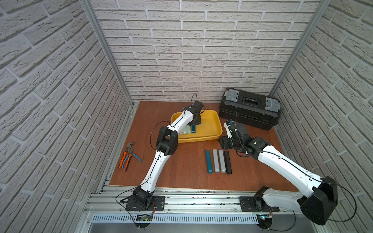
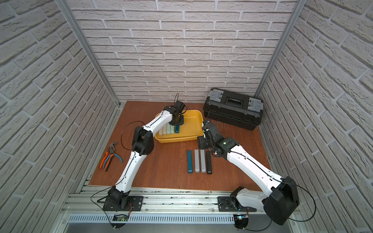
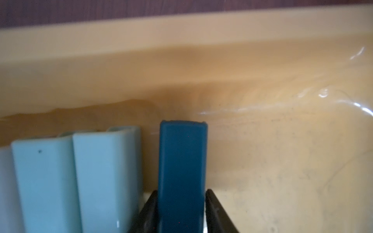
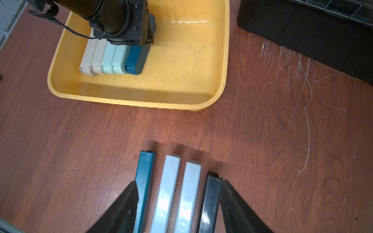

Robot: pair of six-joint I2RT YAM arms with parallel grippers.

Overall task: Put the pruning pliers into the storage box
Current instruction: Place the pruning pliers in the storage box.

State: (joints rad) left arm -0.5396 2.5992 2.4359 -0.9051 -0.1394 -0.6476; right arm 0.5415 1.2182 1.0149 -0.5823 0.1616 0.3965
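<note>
Between the jaws of the left gripper [image 3: 181, 191]: a teal bar [image 3: 182, 157], flat on the floor of the storage box [image 4: 139, 94]. The jaws flank it closely. Whether they pinch it or stand a hair clear, cannot tell.

Just outside one jaw: two mint bars [image 3: 109, 171], then two beige bars [image 4: 90, 60], packed in a row. Only a narrow gap parts the teal bar from the nearest mint one. Outside the other jaw: bare box floor.

Step in hand, as I judge it: setting this bar down. Done well, the jaws open only a little, since the mint side gives scant room. Then rise straight up with no sideways drag, or the row gets nudged.

Further right, on the table outside the box, under the right gripper [image 4: 178, 182]: four more bars side by side, teal [image 1: 209, 161], two grey [image 1: 219, 160], black [image 1: 228, 162]. Its jaws are spread wide and empty, well above that row. Five in, four to go. Best it waits until the box is free.
</note>
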